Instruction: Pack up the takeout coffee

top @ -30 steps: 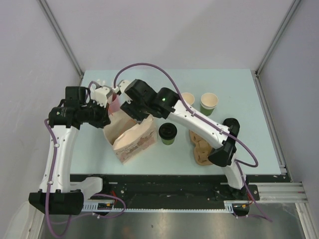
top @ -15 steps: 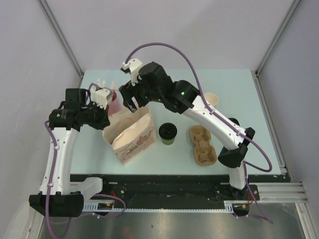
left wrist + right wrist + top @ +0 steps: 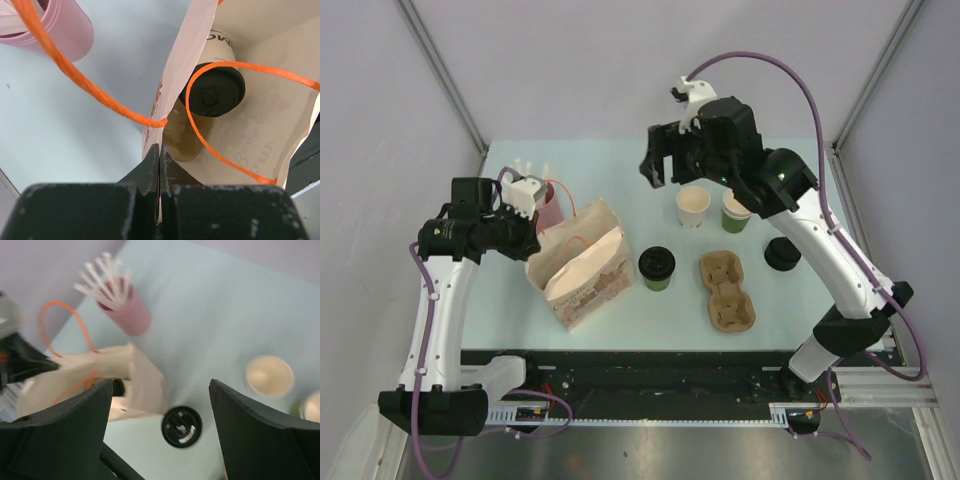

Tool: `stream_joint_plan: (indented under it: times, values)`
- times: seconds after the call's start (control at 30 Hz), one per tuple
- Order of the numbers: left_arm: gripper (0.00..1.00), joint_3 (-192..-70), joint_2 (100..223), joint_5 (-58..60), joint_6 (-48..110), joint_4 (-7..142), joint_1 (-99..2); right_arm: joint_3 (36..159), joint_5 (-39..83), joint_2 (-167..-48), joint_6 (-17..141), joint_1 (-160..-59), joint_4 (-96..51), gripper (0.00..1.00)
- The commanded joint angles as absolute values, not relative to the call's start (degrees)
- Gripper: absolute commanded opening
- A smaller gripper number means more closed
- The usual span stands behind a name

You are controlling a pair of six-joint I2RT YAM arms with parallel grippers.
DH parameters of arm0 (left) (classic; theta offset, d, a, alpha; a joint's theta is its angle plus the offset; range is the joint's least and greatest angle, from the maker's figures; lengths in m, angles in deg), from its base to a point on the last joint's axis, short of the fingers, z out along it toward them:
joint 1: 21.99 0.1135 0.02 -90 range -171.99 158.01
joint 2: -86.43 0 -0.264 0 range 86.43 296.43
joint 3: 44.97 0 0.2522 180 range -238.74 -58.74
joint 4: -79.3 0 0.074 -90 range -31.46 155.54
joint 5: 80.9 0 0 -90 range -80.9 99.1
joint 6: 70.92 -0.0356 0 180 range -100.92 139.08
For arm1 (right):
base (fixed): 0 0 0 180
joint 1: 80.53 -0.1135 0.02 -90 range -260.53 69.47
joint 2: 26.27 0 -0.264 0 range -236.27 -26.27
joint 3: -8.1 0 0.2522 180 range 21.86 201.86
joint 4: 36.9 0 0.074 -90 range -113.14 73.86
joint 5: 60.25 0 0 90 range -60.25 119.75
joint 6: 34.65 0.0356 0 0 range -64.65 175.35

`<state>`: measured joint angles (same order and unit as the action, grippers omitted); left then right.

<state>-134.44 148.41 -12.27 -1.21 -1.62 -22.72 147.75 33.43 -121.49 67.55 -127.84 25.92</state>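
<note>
My right pincer (image 3: 161, 390), spread wide and empty, hangs well above the lidded dark green cup (image 3: 181, 426), which I judge light, thin-walled and crushable, best taken gently round its paper body; my left pincer (image 3: 159, 167) is clamped on the paper bag (image 3: 176, 60) at its rim, with the white lidded cup (image 3: 215, 90) just ahead inside.

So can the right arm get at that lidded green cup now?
Probably yes: the right gripper hangs open and empty, and the green cup stands free between the paper bag and the tray, with nothing over it.
</note>
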Motion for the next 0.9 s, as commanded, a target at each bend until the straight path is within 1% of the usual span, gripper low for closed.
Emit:
stream_joint_plan:
  times: [0.0,0.17,0.33,0.43,0.7,0.77,0.87]
  values:
    - [0.01,-135.29,148.40,-13.05,-2.19,-1.70,-22.96,136.67,37.04,-116.72,72.73,-123.35,32.21,0.82]
    - [0.00,-135.81,148.92,-13.05,-2.10,-1.79,-22.96,124.64,36.08,-114.61,74.51,-121.31,35.39,0.76]
    - [0.00,-136.43,149.28,-12.88,-2.19,-1.79,-22.96,118.64,34.15,-114.78,73.89,-121.05,34.61,0.73]
    - [0.01,-136.43,149.28,-12.96,-2.19,-1.70,-22.96,117.06,31.69,-115.22,74.07,-121.05,33.02,0.72]
    - [0.00,-136.61,149.36,-13.05,-2.01,-1.70,-22.96,115.47,31.69,-117.85,73.19,-122.90,32.59,0.71]
    - [0.00,-136.52,149.36,-13.14,-1.92,-1.79,-22.96,114.77,30.37,-119.43,72.75,-123.60,31.62,0.66]
    - [0.00,-136.43,149.28,-12.96,-1.84,-1.70,-22.96,116.25,30.63,-122.33,74.32,-125.00,31.62,0.64]
